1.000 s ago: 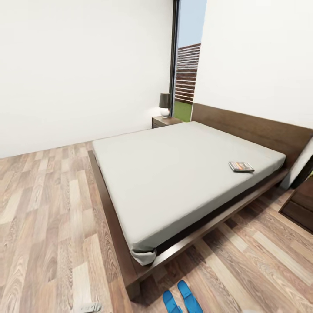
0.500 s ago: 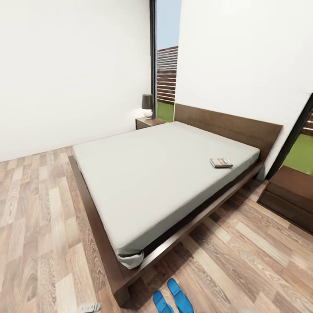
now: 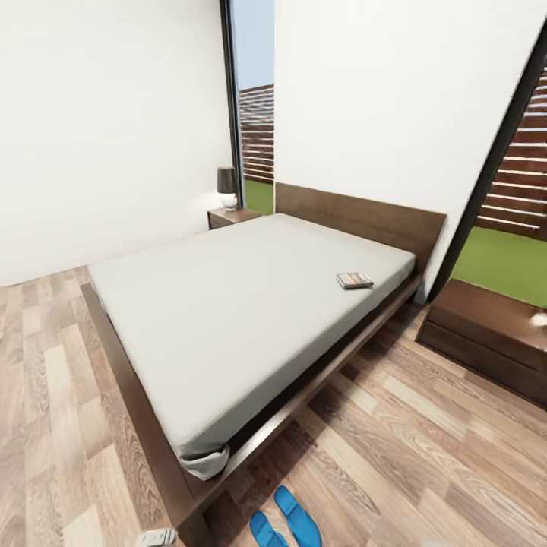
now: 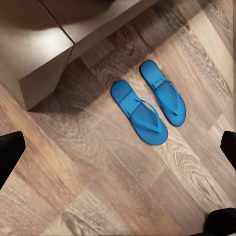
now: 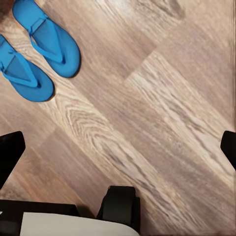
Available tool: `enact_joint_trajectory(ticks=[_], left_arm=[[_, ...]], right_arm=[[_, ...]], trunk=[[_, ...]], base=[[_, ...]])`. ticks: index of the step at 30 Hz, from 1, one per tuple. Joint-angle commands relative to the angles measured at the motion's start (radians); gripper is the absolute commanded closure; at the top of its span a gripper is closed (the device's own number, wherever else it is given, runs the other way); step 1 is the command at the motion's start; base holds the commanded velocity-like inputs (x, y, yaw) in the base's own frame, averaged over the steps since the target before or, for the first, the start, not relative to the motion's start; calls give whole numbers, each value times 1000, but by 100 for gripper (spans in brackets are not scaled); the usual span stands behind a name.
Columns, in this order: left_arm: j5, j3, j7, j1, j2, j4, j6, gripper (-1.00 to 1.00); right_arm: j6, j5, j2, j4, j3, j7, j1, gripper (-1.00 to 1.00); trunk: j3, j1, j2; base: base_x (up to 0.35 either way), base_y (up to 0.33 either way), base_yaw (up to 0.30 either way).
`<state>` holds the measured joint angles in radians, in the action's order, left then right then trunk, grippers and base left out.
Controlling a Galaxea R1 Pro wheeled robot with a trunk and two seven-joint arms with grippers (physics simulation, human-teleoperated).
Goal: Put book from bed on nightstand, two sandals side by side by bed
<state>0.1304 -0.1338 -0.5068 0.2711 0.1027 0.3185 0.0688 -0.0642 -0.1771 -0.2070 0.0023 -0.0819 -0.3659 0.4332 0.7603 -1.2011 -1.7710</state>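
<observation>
Grey-mattressed low platform bed [image 3: 228, 319] in dark brown wood, headboard against the white wall. Small dark paperback book [image 3: 354, 280] flat on the mattress near the headboard end, long axis roughly across the bed. Bright blue flip-flop sandals [image 4: 147, 101] side by side on the wood-plank floor [image 3: 425, 456] just off the bed's foot corner, parallel, toes away from the frame. Dark brown box nightstand [image 3: 232, 216] beyond the bed's far side, small dark-shaded lamp [image 3: 227, 187] on top. Left pincer [image 4: 118, 147] apart, dark fingertips at both frame edges. Right pincer [image 5: 118, 147] likewise apart.

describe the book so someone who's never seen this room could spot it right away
Find the large low bed with the dark wood frame and plain grey mattress. Near its headboard end, by the edge facing the low dark cabinet, lies a small thin paperback, the only object on the mattress.
</observation>
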Motion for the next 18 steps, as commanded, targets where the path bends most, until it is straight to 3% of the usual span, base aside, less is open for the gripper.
enact_joint_trajectory(ticks=[1,18], left_arm=[[4,-3,-6,0,0,-1,0,-100],[4,-3,-6,0,0,-1,2,-100]], right_arm=[[-3,-10,0,1,-9,-4,1,-100],[-3,-10,0,1,-9,-4,1,-100]], trunk=[[0,0,0],[-8,0,0]], base=[[0,0,-252],[0,0,-250]])
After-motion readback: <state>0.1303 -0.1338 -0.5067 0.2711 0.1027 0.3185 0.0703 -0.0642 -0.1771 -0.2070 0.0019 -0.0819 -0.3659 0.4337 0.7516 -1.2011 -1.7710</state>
